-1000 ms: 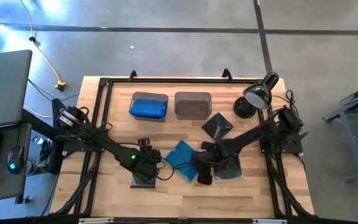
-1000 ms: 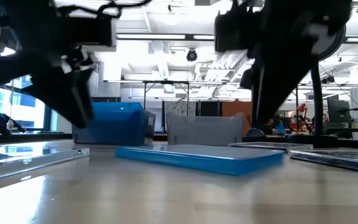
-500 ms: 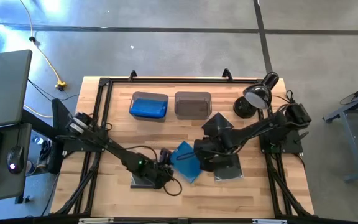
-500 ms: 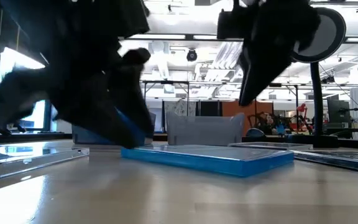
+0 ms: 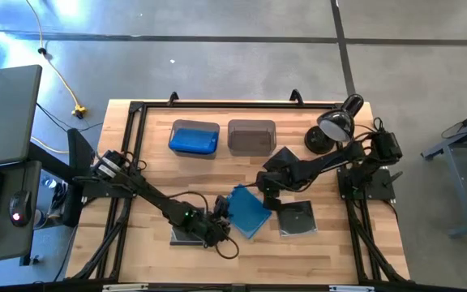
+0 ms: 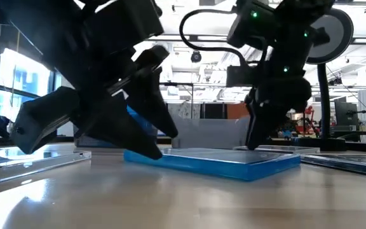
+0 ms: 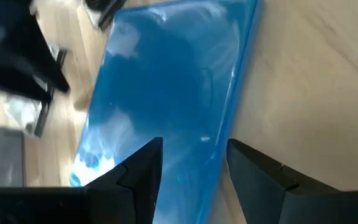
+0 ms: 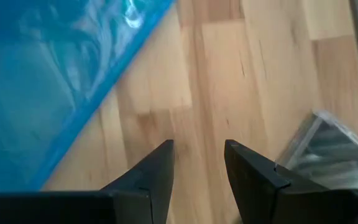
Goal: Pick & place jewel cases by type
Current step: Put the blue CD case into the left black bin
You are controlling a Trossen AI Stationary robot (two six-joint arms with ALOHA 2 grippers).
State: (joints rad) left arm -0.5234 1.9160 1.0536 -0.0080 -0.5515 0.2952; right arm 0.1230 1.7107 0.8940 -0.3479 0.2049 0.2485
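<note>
One bright blue jewel case (image 5: 250, 213) (image 6: 215, 159) lies flat on the wood mid-table. My left gripper (image 5: 223, 212) (image 7: 191, 146) is open, slanting down at the case's left edge (image 7: 229, 118). One finger stands over the blue face, the other over the wood. My right gripper (image 5: 266, 193) (image 8: 197, 146) is open over bare wood by the case's far right corner. Black cases lie flat at three spots: one (image 5: 287, 163) under the right arm, one (image 5: 297, 219) near the right, one (image 5: 186, 236) beneath the left arm. My left gripper stands astride the blue case's left edge (image 7: 229, 118), coming down at a slant from the table's left. I cannot tell whether its fingertips (image 6: 152, 151) touch the case. The case lies flat on the table.
Two bins stand side by side toward the far edge, one holding blue cases (image 5: 194, 138), one grey (image 5: 251, 136). A black desk lamp (image 5: 331, 130) stands at the far right. A black metal frame (image 5: 136, 109) rims the table. Bare wood lies along the near edge.
My left gripper has moved right and down, from over the black case to the blue case's left edge. My right gripper has drawn back from the near right of the blue case toward the far edge, past its far right corner. The blue case has slid slightly right.
</note>
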